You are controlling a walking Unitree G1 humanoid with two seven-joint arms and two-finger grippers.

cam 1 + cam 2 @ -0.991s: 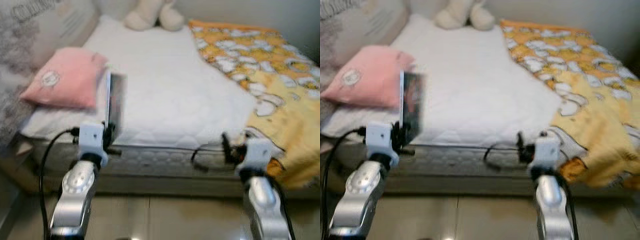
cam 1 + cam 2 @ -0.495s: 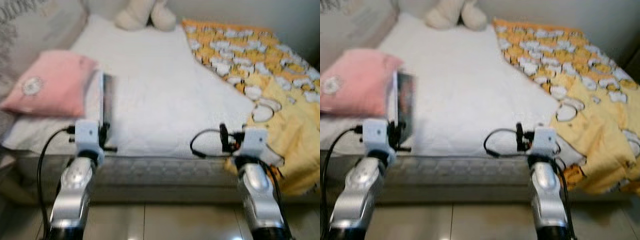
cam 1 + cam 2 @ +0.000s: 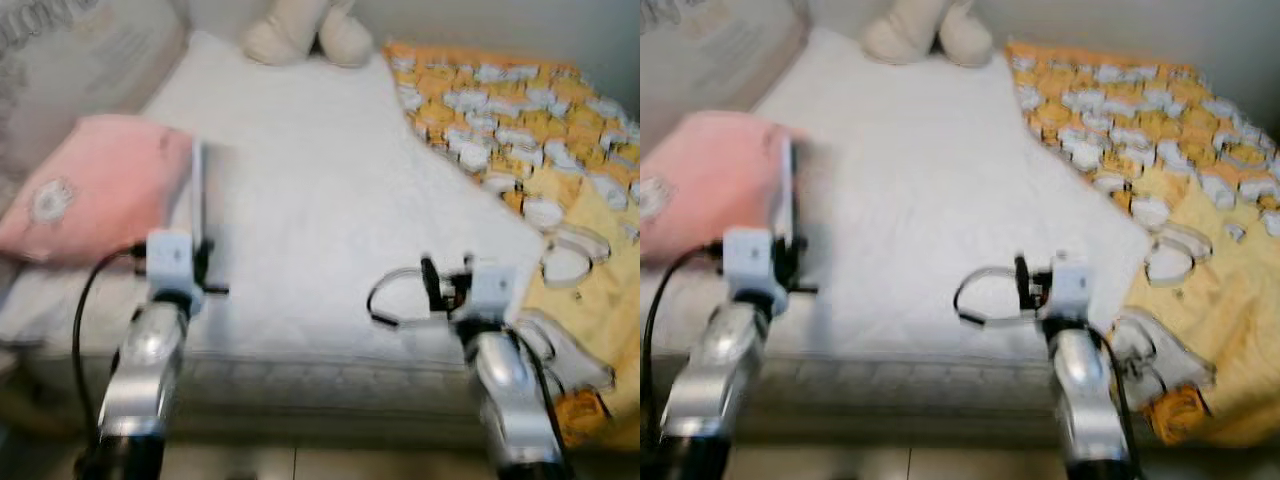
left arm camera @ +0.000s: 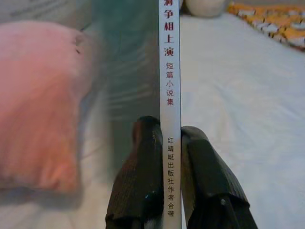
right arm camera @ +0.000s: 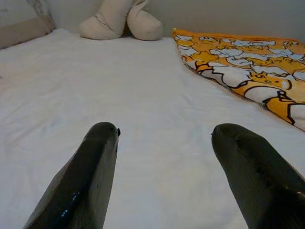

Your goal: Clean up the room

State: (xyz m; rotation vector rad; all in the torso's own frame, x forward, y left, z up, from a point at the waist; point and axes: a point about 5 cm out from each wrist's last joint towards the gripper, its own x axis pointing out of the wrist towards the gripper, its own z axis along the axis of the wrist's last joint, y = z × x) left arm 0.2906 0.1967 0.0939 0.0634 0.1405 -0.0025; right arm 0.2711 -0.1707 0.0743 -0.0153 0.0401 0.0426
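Setting: a bed [image 3: 330, 200] with a white mattress cover is faced head-on; head views are blurred.
Left gripper [image 4: 170, 143]: both black fingers [image 4: 143, 162] are pressed flat against the two covers of a thin book [image 4: 169, 71], held upright with its printed spine toward the wrist camera. The grip looks firm.
Book position: carried above the near left part of the mattress, just beside a pink pillow [image 3: 90, 185]; whether its lower edge touches the sheet cannot be told.
Right gripper [image 5: 164, 143]: fingers spread wide with nothing between them, hovering low over bare white sheet near the bed's front edge.
On the bed: a yellow-orange patterned blanket [image 3: 540, 150] is bunched along the right side and spills over the corner; a cream plush toy [image 3: 300, 35] sits at the far end.
Done so far: one loose item, the book, is judged to have been picked up.
Left to do: the book is not yet set down anywhere; the blanket is judged unmade; pillow and toy are untouched.
Progress: judged early to middling.
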